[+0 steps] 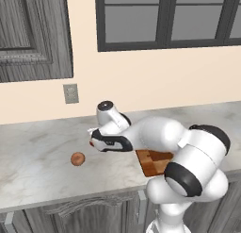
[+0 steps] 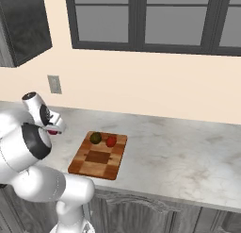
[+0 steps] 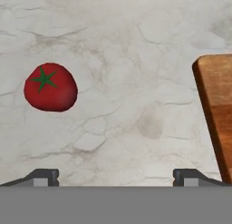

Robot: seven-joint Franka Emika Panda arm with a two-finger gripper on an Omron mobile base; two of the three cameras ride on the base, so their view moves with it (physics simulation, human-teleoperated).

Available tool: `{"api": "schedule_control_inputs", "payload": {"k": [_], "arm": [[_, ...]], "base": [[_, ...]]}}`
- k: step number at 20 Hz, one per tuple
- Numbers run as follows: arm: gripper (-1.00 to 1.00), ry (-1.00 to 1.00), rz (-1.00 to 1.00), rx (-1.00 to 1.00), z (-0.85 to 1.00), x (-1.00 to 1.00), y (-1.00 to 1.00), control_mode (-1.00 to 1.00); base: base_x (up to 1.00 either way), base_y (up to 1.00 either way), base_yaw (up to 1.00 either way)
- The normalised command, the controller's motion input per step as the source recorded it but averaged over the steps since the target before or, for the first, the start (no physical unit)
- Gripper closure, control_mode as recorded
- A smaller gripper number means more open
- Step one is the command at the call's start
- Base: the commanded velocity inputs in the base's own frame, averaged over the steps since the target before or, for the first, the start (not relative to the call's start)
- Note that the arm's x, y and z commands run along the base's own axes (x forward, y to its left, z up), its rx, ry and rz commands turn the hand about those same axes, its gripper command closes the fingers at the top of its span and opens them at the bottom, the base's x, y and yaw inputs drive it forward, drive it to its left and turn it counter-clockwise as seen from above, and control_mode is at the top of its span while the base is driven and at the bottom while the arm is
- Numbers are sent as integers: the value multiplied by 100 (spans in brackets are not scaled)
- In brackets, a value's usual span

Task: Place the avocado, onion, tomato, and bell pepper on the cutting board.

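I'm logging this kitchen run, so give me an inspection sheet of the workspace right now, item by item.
Surface: marble counter, cutting board lying on it.
Job's things: avocado and a red fruit on the board; onion and a red fruit with green stem on the bare counter.
Clutter: nothing seen.
Grippers: gripper open, empty, above the counter between that fruit and the board's edge.
Cables: nothing seen.
Surroundings: wall outlet, window, cabinets.
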Motion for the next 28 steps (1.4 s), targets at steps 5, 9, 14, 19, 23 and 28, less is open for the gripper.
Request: {"api": "schedule_control_inputs", "payload": {"k": [5, 9, 14, 19, 23, 28], "arm": [[-100, 0, 7, 0, 0, 23, 24, -100], [-100, 0, 6, 0, 0, 19, 32, -100], [-100, 0, 6, -1, -9, 14, 16, -100], [-100, 0, 2, 0, -9, 23, 5, -100], [-100, 0, 0, 0, -8, 22, 9, -100], [-100, 0, 0, 0, -11, 2, 16, -100]], "base": [[0, 0, 0], [0, 0, 0], [0, 0, 0], [0, 0, 0], [0, 0, 0], [0, 0, 0]]}}
